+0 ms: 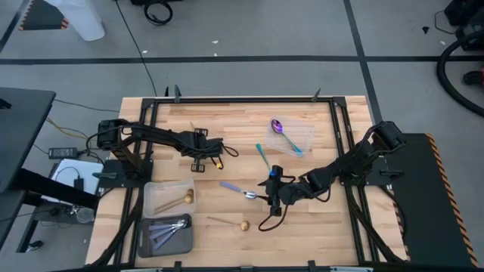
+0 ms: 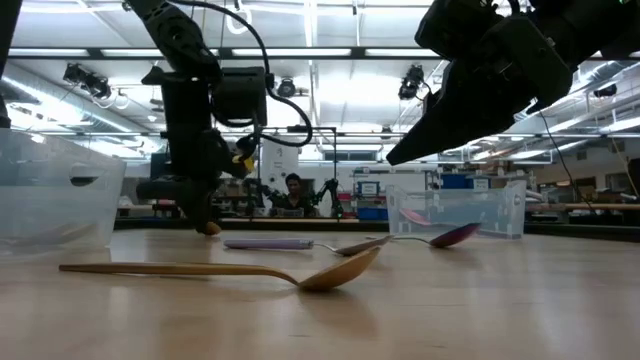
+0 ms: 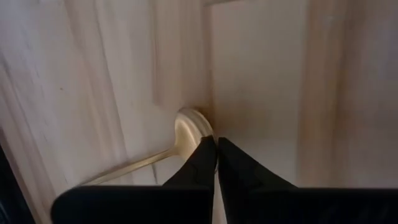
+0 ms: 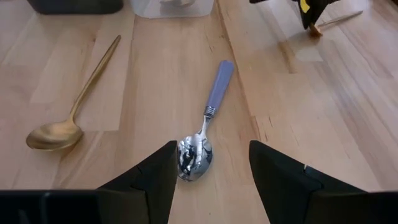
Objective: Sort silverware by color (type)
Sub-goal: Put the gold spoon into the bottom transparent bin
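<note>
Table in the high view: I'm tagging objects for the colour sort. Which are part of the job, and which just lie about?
Job:
gold spoon loose on the table
lavender-handled spoon
teal-handled utensil
purple spoon in a clear container
gold piece in its container
lavender pieces in the dark tray

Lying about:
cables left of the table

The middle of the table [image 1: 227,121] is crowded: a lavender-handled spoon [image 1: 240,190] lies just in front of the right gripper [image 1: 271,192], with a teal-handled utensil [image 1: 262,156] near it and a gold spoon [image 1: 231,223] nearer the front edge. The left gripper [image 1: 217,161] is down at the wood. Three containers [image 1: 168,198] [image 1: 166,233] [image 1: 297,137] block the front-left and back-right; bare wood lies open along the back-left.
</note>
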`<state>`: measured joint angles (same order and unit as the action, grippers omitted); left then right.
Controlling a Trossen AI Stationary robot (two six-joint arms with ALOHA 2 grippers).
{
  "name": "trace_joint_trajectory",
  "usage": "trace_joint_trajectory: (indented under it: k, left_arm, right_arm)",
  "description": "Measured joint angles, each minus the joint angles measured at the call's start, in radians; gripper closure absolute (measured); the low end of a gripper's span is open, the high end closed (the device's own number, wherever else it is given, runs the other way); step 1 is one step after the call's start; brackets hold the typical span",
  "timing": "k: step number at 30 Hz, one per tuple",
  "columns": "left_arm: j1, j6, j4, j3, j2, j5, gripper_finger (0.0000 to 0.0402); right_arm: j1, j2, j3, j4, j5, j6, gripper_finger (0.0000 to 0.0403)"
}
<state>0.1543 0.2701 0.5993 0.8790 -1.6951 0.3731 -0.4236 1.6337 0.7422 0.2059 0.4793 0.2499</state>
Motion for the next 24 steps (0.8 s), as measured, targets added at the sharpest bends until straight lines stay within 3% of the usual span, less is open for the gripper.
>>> trace_joint_trajectory:
  k: [24]
  left_arm:
    - [-0.201, -0.514, 0.554, 0.47, 0.001, -0.032, 0.039]
  right_arm:
    - [0.145, 0.0, 0.0, 0.004, 0.037, -0.205, 0.0195]
